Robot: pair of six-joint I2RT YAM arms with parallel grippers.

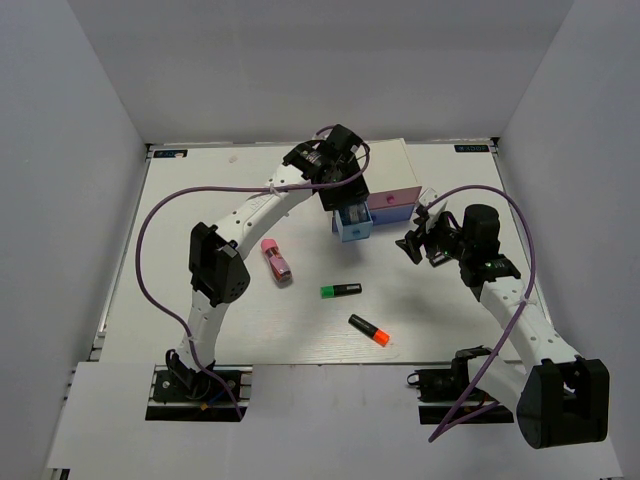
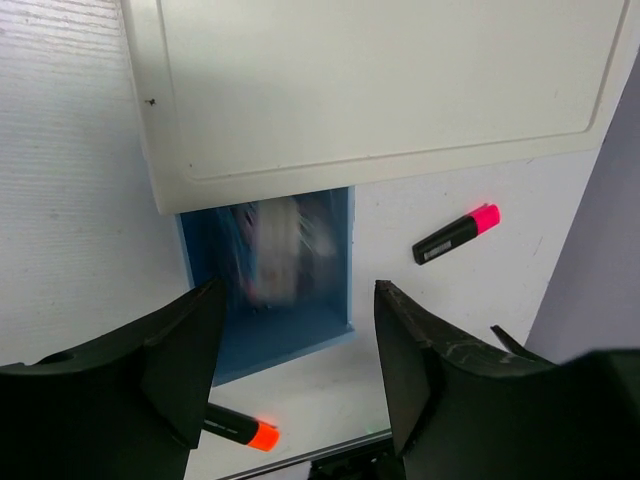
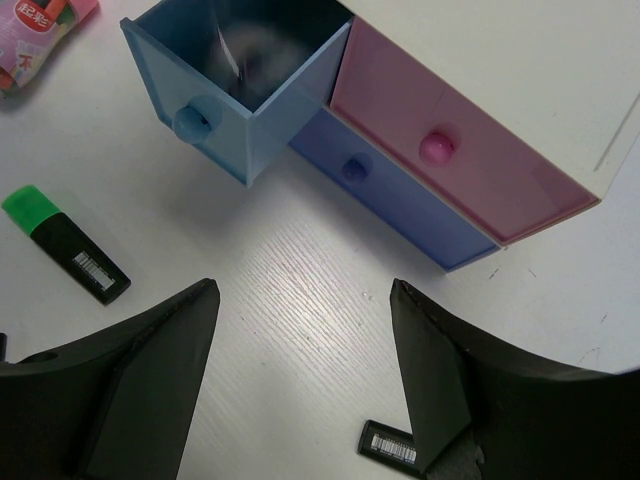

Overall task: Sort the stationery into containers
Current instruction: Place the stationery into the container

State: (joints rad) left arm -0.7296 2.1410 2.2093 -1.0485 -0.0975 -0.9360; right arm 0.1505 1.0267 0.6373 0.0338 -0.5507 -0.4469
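Three highlighters (image 1: pixel 340 291), one box (image 1: pixel 392 165), three drawers (image 3: pixel 440 160)

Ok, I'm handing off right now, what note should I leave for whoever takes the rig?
Left gripper: open, empty, over the pulled-out blue drawer.
Right gripper: open, empty, facing the box.
Done: a blurred pale item is in the blue drawer; cannot tell what.
Left: pink oblong, green highlighter, orange highlighter and pink highlighter lie on the table, not yet sorted.
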